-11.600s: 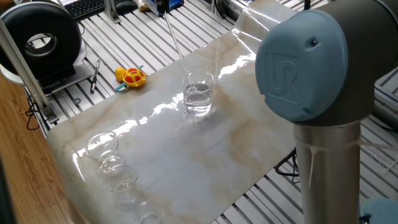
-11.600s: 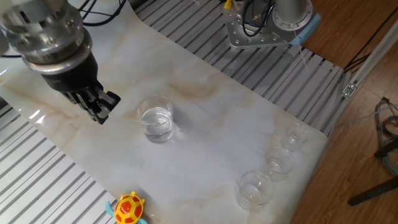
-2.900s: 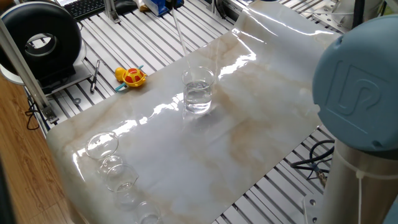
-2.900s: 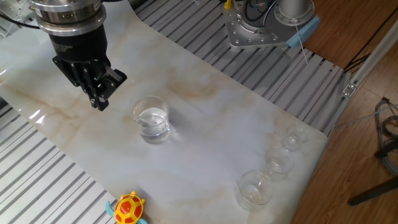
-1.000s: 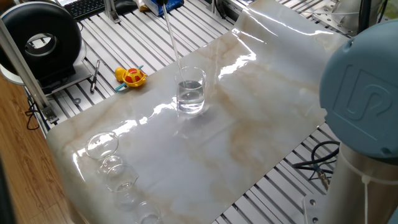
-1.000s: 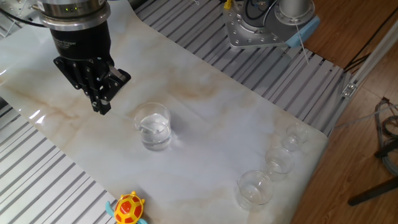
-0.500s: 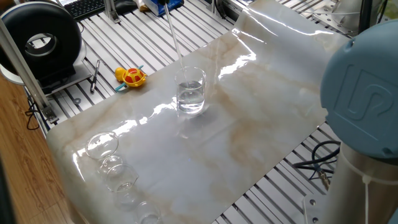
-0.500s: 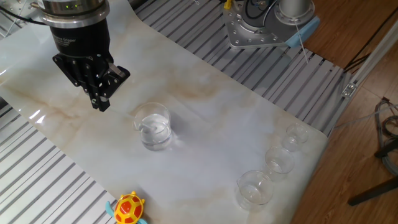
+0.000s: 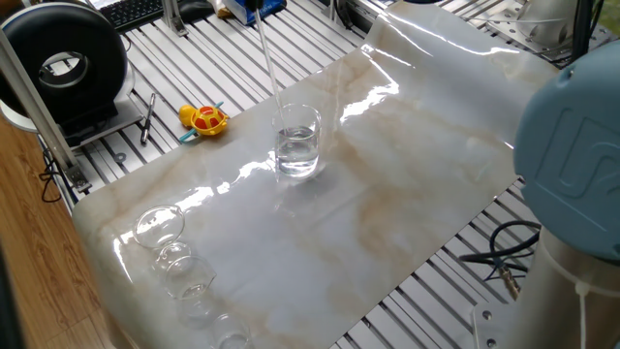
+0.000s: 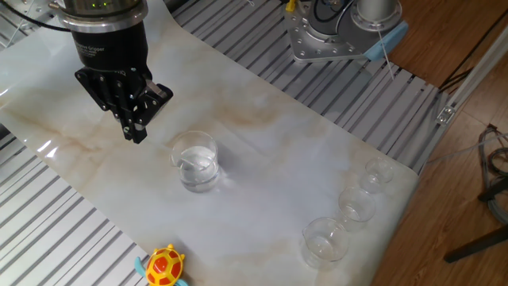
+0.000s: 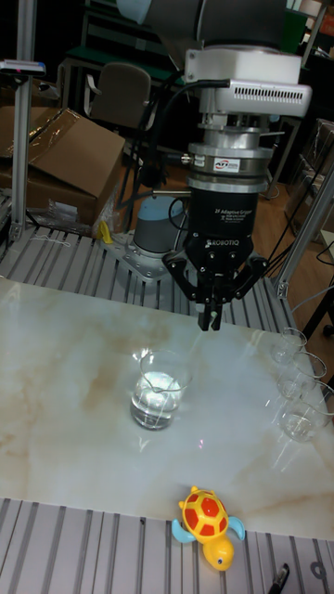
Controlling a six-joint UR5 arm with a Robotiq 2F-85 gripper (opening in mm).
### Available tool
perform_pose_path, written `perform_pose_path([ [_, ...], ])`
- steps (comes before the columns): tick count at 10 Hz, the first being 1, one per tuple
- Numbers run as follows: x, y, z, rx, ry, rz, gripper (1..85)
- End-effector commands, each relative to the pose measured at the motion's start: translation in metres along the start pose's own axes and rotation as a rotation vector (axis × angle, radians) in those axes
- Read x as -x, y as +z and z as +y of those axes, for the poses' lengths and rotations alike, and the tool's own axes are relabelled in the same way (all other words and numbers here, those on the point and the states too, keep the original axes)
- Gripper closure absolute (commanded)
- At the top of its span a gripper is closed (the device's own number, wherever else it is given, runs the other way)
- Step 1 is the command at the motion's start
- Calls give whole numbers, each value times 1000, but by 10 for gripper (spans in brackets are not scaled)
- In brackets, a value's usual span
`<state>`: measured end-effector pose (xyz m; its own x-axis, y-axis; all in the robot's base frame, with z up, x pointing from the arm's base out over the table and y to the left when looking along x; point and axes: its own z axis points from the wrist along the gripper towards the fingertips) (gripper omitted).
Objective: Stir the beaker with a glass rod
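Note:
The beaker [image 9: 296,142] is a clear glass cylinder holding clear liquid, standing upright on the marble-patterned sheet [image 9: 387,204]. It also shows in the other fixed view as the beaker [image 10: 196,161] and in the tall view as the beaker [image 11: 159,389]. The glass rod [image 9: 270,61] slants down from the top edge of the frame, and its lower end is inside the beaker. My gripper [image 10: 136,135] hangs above and to the left of the beaker, with its fingers shut on the rod's upper end. The tall view shows the gripper [image 11: 210,321] with its fingertips together.
A yellow and red toy turtle [image 9: 204,118] lies near the sheet's edge. Several small clear glass vessels [image 9: 161,226] stand in a row at one corner, also visible as vessels [image 10: 325,239]. A black round device [image 9: 63,60] sits off the sheet. The arm's blue joint [image 9: 576,165] fills the right foreground.
The gripper has shifted slightly right and up in the other fixed view with the rod still in the beaker. Since 2.9 s ago the beaker has slid a little towards the turtle side.

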<state>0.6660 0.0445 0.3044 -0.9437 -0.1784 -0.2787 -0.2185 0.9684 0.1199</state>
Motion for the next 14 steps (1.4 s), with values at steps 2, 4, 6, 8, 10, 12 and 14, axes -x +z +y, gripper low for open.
perform_pose_path([
  [2, 3, -2, -9, -24, -54, -15, 847],
  [4, -4, -2, -14, -35, -52, -11, 847],
  [6, -11, -4, -6, -12, -7, -3, 847],
  [8, -9, -6, 8, 14, 28, -19, 847],
  [10, 1, -2, 13, 13, 8, -50, 847],
  [12, 9, -2, 5, -14, -45, -64, 847],
  [14, 8, -5, -7, -45, -76, -60, 847],
])
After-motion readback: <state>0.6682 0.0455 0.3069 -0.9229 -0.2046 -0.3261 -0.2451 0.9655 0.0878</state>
